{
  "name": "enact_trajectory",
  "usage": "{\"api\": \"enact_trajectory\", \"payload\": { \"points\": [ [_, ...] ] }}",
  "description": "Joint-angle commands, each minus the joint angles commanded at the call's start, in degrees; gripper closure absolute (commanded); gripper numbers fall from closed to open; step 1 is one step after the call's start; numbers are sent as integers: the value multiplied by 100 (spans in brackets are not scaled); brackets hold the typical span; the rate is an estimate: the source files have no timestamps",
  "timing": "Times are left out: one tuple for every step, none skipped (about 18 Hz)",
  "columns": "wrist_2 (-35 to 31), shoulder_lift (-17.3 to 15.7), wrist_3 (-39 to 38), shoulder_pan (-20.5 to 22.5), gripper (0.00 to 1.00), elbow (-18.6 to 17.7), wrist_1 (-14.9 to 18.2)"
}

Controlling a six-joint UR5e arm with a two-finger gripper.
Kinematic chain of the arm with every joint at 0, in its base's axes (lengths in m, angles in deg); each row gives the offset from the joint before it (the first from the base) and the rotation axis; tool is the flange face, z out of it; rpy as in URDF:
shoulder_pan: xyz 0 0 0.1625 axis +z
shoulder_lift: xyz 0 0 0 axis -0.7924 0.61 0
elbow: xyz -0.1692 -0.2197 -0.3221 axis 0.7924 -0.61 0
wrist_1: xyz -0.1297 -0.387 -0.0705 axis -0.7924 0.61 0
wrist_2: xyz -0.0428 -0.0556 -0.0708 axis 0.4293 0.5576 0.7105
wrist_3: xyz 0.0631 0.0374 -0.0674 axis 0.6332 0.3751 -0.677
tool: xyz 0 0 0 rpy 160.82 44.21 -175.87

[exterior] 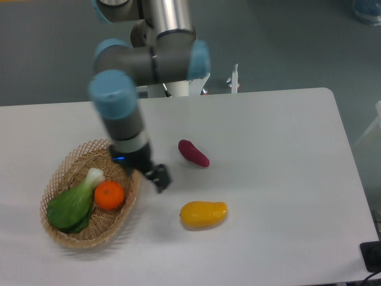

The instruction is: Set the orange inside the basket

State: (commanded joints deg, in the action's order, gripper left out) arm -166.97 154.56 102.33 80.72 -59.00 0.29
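The white table [274,149] fills most of the frame, its rounded far corner showing at upper right, its near edge cut off at the bottom. Over it comes the UR5e arm [128,77], grey tubes with blue caps, dropping in from the top centre and angling down toward the left half of the picture; its upper section runs out of the frame.

Lower left sits the wicker basket [62,173], oval, woven tan, open lattice along the rim. Inside it lies a bok choy [74,202], green leaves toward the lower left, pale stalk pointing up and right. And there's the orange [109,195], already in the basket, snug against the bok choy's stalk and close to the right-hand wall.

Now the gripper [159,177]: dark, hanging just outside the basket's right rim, a little up and right of the orange and apart from it. Nothing is held in it. The fingers are a dark blur at this angle, so how wide the jaws stand I cannot tell.

Lower centre, a yellow-orange mango [203,214] lies on the table. Above it, near mid-frame, a purple sweet potato [193,153], well apart from the basket.
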Motion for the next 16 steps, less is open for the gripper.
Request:
{"api": "enact_trajectory", "payload": {
  "points": [
    [9,9,420,211,0,-96,0],
    [0,27,807,361,0,-184,-26],
    [0,44,1350,580,0,-228,-105],
    [44,44,1730,861,0,-229,-166],
    [88,62,2003,1046,0,-220,-167],
    [105,62,2484,1309,0,-229,-167],
    [158,71,2820,1529,0,-211,-167],
    [228,62,3102,1801,0,-159,-158],
    [290,79,3461,2004,0,-150,-167],
    [308,97,3752,2102,0,-150,-158],
    [334,175,4007,2233,0,-150,-158],
    [334,202,4018,2295,0,-124,-158],
    [334,211,4027,2322,0,-97,-158],
    [325,220,4027,2331,0,-71,-158],
    [317,237,4036,2340,0,-79,-158],
    [334,246,4036,2401,0,-53,-158]
  ]
}}
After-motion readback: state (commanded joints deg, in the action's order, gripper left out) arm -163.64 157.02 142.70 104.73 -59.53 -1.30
